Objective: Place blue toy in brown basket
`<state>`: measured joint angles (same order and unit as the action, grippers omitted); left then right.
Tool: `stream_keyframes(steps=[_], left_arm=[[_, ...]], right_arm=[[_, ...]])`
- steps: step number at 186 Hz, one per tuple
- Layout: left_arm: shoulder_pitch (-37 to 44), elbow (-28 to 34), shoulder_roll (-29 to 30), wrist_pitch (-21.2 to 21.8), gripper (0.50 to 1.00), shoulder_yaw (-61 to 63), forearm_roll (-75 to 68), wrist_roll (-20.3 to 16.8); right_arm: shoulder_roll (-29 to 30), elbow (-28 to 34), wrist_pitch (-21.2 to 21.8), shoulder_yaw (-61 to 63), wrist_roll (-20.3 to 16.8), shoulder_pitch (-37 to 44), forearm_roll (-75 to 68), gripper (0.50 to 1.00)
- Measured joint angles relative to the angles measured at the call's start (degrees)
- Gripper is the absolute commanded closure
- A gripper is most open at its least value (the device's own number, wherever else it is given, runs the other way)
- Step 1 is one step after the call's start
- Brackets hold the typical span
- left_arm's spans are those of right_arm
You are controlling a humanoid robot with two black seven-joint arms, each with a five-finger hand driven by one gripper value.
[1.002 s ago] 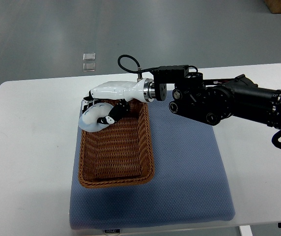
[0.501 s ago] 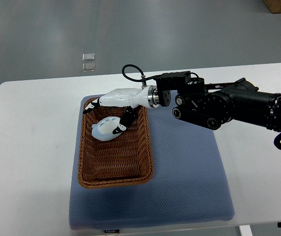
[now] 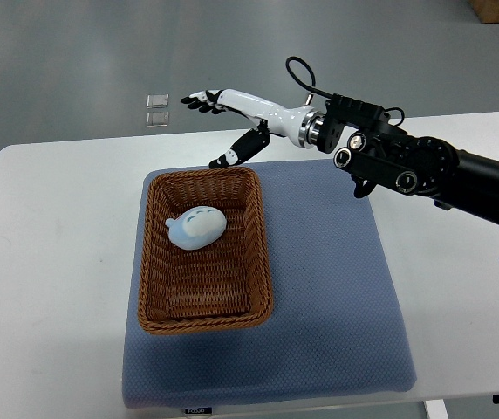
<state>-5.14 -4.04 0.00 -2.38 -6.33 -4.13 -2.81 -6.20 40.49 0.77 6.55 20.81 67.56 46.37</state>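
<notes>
The light blue toy [image 3: 195,228], round with a small face, lies inside the brown wicker basket [image 3: 263,262], in its far half. My right hand [image 3: 219,122] is raised above and beyond the basket's far rim, fingers spread, holding nothing. Its black arm comes in from the right edge. The left arm does not show.
The basket stands on the left part of a blue-grey mat [image 3: 337,288] on a white table [image 3: 58,262]. Two small clear squares [image 3: 157,109] lie on the floor beyond the table's far edge.
My right hand let go of the blue toy in the basket, then lifted up and back beyond the far rim with fingers spread. The toy now rests on the basket floor.
</notes>
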Motion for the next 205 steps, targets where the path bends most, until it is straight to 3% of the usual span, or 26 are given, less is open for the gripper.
stream_keyframes(steps=[48,90,141,205], left_arm=[[-0.31,0.0,0.0,0.0,0.5,-0.08,0.02,0.0],[-0.32,0.0,0.0,-0.01,0.5,-0.17,0.02,0.0],[-0.32,-0.01,0.0,-0.03,0.5,-0.18,0.01,0.01],[-0.31,-0.03,0.0,-0.02,0.5,-0.18,0.0,0.01]], right_arm=[[-3.78,-0.6,-4.46,16.14,-2.77,-12.87,-2.91,0.595],[-3.98,-0.48,-5.14,29.81,-5.77,-21.93,-7.64,0.595],[-4.2,0.02,-5.17,34.68,-9.88,-24.94,-17.85,0.595],[-4.84,0.1,-4.51,35.14,-9.84,-25.86,-19.38,0.583]])
